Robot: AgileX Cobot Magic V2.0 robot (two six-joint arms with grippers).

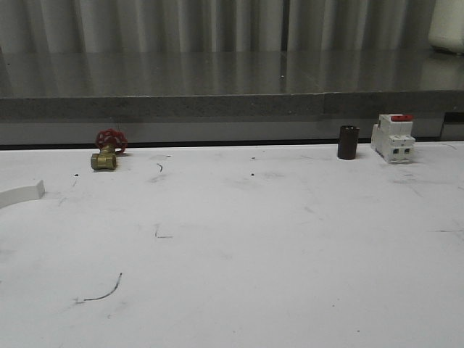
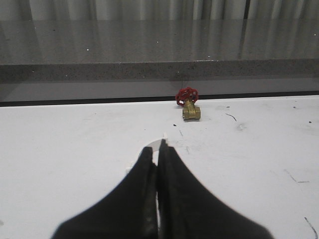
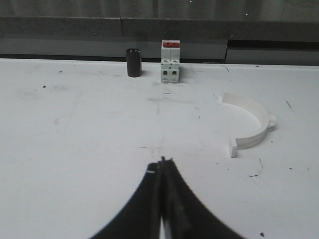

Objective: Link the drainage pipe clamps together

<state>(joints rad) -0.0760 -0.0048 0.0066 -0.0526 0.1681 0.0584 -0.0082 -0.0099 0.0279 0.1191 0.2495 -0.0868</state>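
Observation:
One white drainage pipe clamp lies on the table beyond the tips of my left gripper. The jaws are closed on nothing, and a white sliver shows in the gap between them. In the front view the end of this clamp pokes in at the table's far left edge. The second clamp, a half ring with small end tabs, lies flat on the white table, ahead of my right gripper and off to one side. That gripper is shut with nothing in it and stands apart from the clamp.
A brass valve with a red handwheel stands at the back left. A dark cylinder and a white breaker with a red top stand at the back right. A grey ledge runs behind the table.

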